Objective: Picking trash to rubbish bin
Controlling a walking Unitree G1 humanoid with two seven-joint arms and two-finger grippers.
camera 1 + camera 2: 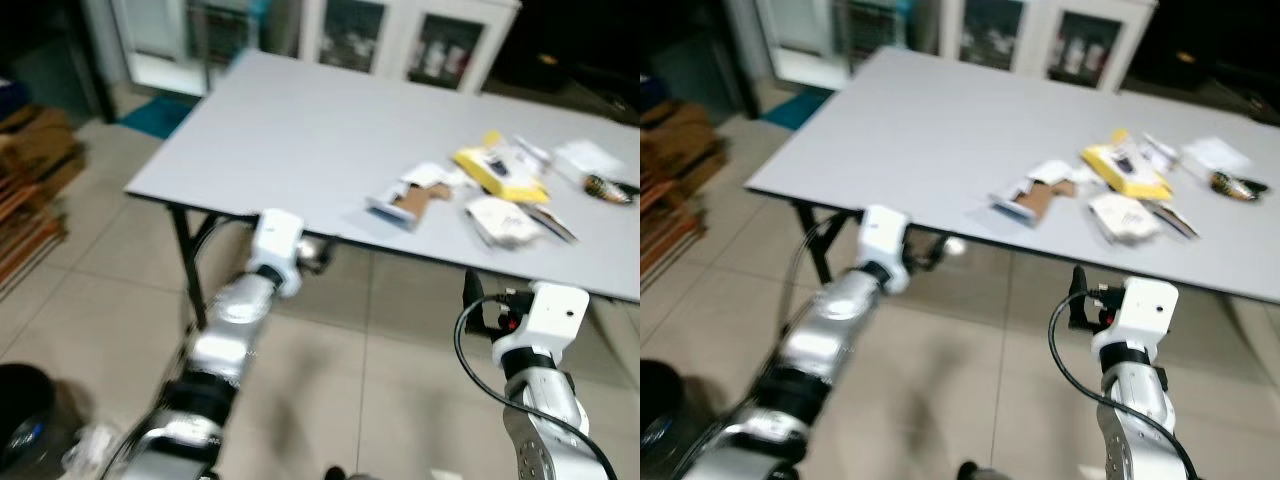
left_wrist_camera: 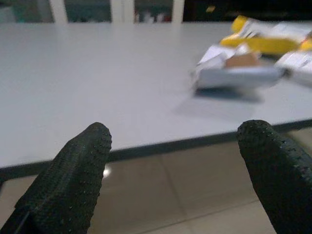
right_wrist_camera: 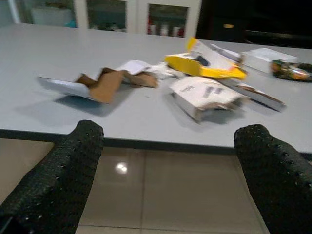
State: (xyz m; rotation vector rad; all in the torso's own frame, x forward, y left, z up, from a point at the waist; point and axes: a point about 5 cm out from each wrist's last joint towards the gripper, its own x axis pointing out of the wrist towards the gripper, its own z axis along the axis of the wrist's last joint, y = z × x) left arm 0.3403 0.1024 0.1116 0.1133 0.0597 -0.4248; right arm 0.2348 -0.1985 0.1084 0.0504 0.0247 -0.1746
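Facing the grey table (image 1: 300, 130), both arms reach toward its near edge. The left pincer (image 2: 175, 161) is spread, empty, just short of the edge; the right pincer (image 3: 170, 170) is likewise spread and empty. The trash lies on the table's right part: a torn cardboard box (image 3: 97, 83), a yellow packet (image 3: 204, 66), a crumpled white wrapper (image 3: 204, 95), and what seems a small dark wrapper (image 1: 605, 188). A black bin (image 1: 25, 415) stands on the floor at left.
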